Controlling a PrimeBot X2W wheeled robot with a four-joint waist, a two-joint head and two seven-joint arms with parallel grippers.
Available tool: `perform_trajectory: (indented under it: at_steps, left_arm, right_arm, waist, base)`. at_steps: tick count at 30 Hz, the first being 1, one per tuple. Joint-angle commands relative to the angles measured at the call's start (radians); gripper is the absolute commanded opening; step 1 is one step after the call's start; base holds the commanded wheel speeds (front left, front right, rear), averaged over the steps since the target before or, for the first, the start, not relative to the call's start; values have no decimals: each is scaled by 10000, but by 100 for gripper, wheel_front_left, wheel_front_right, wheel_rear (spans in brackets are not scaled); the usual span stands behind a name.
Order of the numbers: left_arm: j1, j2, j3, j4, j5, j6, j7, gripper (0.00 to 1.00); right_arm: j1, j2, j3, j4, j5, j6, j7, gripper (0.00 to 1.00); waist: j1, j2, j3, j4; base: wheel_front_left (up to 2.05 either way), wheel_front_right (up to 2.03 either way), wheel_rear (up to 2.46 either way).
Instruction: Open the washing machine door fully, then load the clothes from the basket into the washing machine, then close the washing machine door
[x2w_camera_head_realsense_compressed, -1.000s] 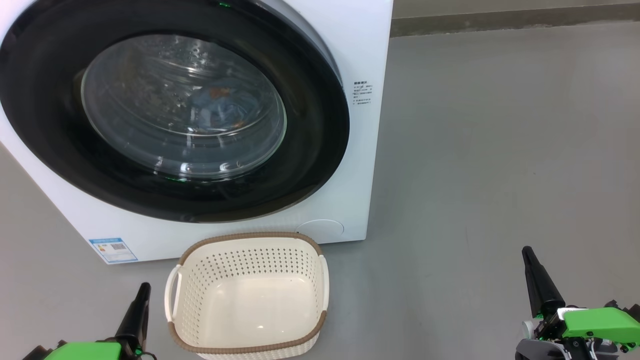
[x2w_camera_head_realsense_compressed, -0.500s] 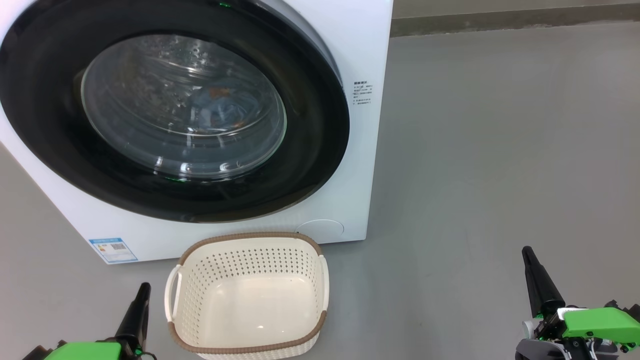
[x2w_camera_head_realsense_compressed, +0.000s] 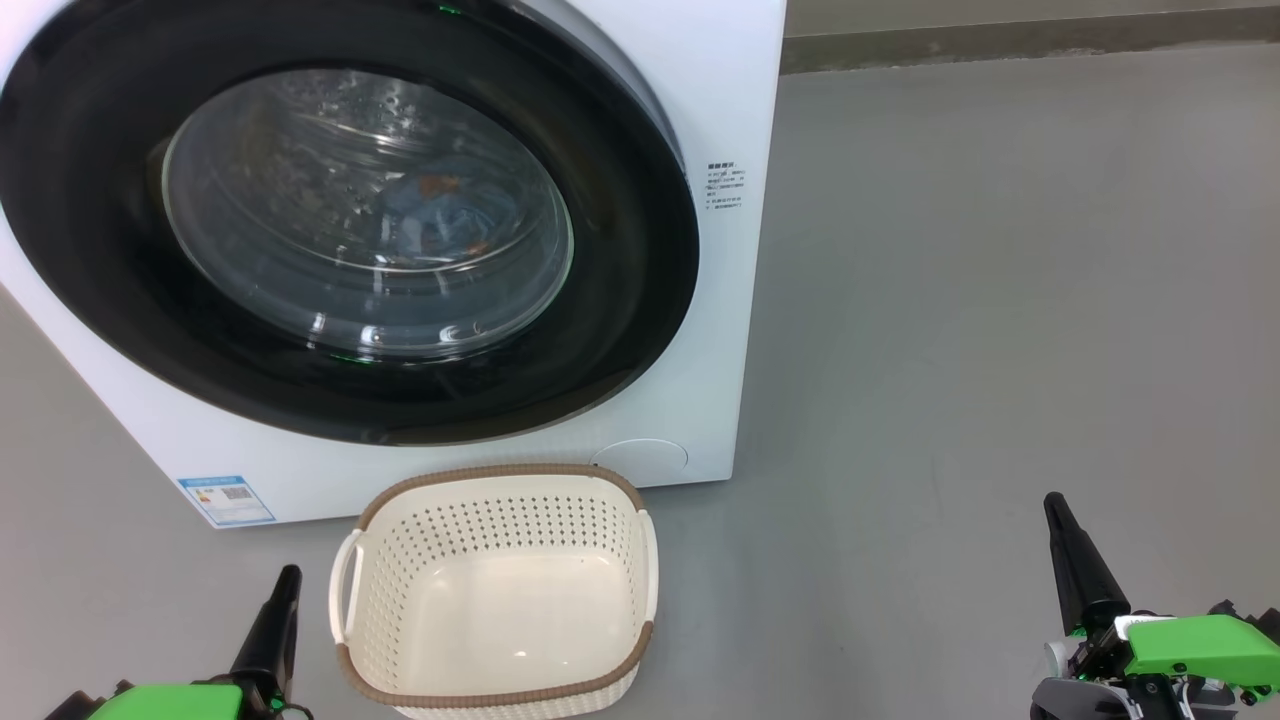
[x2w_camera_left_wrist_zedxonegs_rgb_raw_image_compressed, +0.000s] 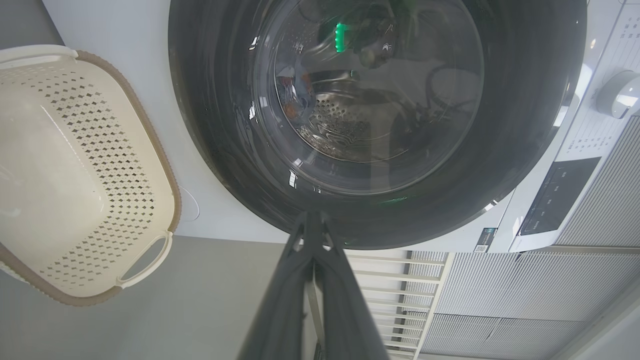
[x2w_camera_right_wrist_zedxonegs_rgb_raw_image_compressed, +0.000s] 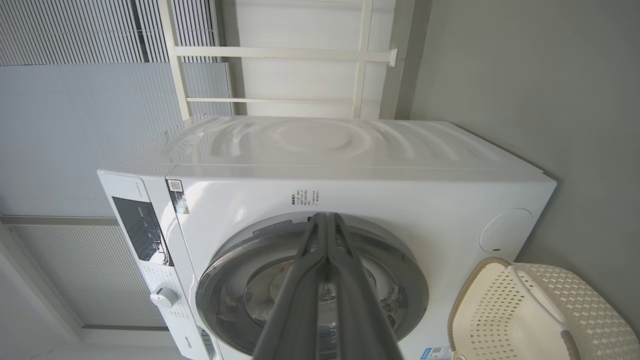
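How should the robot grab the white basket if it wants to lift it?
Probably by the loop handle on the left side of the basket, coming from the left, where the shut left gripper sits. The loop stands off the wall, leaving a gap for one thin finger.

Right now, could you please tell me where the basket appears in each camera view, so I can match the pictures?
Head view: the basket sits at bottom centre, just below the washing machine door.
Left wrist view: the basket lies along the left edge, partly cut off.
Right wrist view: the basket is in the bottom right corner, partly cut off.
Shared landmark: the round black door, beside the basket in every view.
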Motion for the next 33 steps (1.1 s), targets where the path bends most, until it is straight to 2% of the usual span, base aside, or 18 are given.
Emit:
perform_trajectory:
  at_steps: [1, 33]
  left_arm:
    - [-415, 133, 344, -289, -86, -27, 63, 0]
    - [-415, 133, 342, -289, -87, -27, 62, 0]
  right_arm:
    - [-113, -30, 228, -307, 35, 16, 81, 0]
    - [-112, -30, 229, -307, 37, 16, 79, 0]
  waist:
    - [0, 0, 0, 0]
    - [0, 0, 0, 0]
  base:
    - [0, 0, 0]
    - [0, 0, 0]
